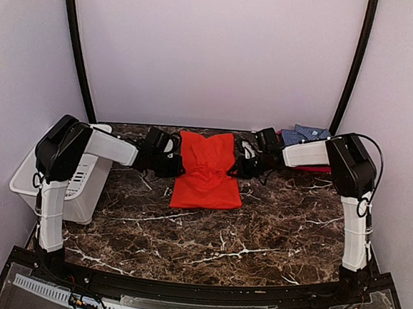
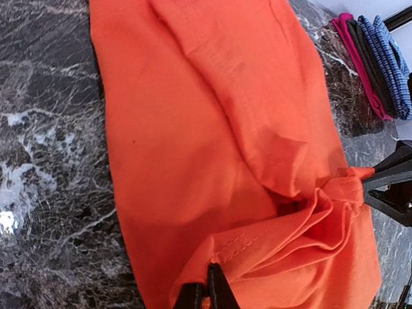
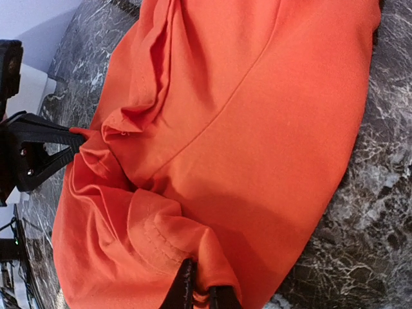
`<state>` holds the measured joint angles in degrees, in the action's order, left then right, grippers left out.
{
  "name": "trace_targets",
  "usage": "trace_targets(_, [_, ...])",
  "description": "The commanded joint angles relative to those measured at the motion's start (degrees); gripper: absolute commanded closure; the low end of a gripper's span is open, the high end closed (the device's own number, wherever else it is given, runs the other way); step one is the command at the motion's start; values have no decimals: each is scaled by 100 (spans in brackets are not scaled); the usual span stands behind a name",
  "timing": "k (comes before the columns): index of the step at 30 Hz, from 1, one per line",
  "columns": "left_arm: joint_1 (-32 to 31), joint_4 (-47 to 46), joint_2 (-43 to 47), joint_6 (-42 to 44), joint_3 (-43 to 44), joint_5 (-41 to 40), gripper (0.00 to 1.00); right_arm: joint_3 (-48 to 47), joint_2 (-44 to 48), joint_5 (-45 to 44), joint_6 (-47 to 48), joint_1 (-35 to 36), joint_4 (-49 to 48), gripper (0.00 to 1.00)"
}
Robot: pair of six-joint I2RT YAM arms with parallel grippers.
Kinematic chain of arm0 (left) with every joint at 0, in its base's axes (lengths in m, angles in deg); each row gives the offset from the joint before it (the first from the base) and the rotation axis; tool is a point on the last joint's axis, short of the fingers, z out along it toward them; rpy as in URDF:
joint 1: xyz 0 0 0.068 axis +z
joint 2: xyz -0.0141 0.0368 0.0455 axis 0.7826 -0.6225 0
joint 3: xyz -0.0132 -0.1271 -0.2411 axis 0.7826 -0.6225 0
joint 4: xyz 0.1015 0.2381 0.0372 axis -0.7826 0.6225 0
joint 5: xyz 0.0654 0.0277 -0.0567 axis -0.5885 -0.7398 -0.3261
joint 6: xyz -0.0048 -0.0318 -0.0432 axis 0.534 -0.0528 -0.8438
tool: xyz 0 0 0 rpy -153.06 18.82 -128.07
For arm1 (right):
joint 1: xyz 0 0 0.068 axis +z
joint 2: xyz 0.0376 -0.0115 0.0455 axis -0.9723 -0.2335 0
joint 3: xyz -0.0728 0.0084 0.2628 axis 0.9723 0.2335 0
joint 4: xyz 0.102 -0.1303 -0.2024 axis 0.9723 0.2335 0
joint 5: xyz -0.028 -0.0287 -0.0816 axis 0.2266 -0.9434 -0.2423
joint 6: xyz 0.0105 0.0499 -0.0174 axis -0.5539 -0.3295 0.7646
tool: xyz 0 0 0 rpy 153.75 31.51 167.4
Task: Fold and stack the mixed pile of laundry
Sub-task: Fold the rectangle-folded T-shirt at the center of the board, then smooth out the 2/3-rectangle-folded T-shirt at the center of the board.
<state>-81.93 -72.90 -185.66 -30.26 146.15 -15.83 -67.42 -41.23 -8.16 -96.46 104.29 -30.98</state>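
Note:
The orange-red shirt (image 1: 207,170) lies partly folded on the marble table, between both arms. My left gripper (image 1: 171,163) is shut on its left edge; in the left wrist view the fingertips (image 2: 207,290) pinch a stitched hem of the shirt (image 2: 212,141). My right gripper (image 1: 238,165) is shut on the right edge; the right wrist view shows its fingertips (image 3: 201,293) clamping a bunched fold of the shirt (image 3: 257,129). The blue-and-white checked shirt (image 1: 304,136) lies folded at the back right, atop other folded cloth.
A white slotted plastic basket (image 1: 82,184) stands at the table's left edge, under the left arm. Folded pink, dark and blue garments (image 2: 376,61) are stacked at the back right. Dark marble table (image 1: 207,240) extends toward the near edge.

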Motion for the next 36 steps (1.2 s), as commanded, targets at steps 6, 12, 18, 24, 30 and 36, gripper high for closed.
trace_targets(6, [332, 300, 284, 213, 336, 247, 68, -272, 388, 515, 13, -265, 129, 56])
trace_targets(12, [424, 545, 1499, 449, -199, 334, 46, 261, 1487, 633, 196, -427, 434, 38])
trace_targets(18, [245, 91, 2209, 341, -1356, 1158, 48, 1320, 2076, 1198, -219, -127, -12, 48])
trace_targets(24, [-529, -491, 1832, 69, -1669, 1509, 55, 1595, 1765, 1550, -988, 634, -976, 55])
trace_targets(30, [-721, -1680, 1103, -637, -1782, 1851, 58, 1525, 879, 1800, -1639, 1033, -1952, 60])
trace_targets(36, [-525, -1913, 789, -908, -2113, 1644, 59, 1929, 344, 1671, -1693, 743, -2060, 64])
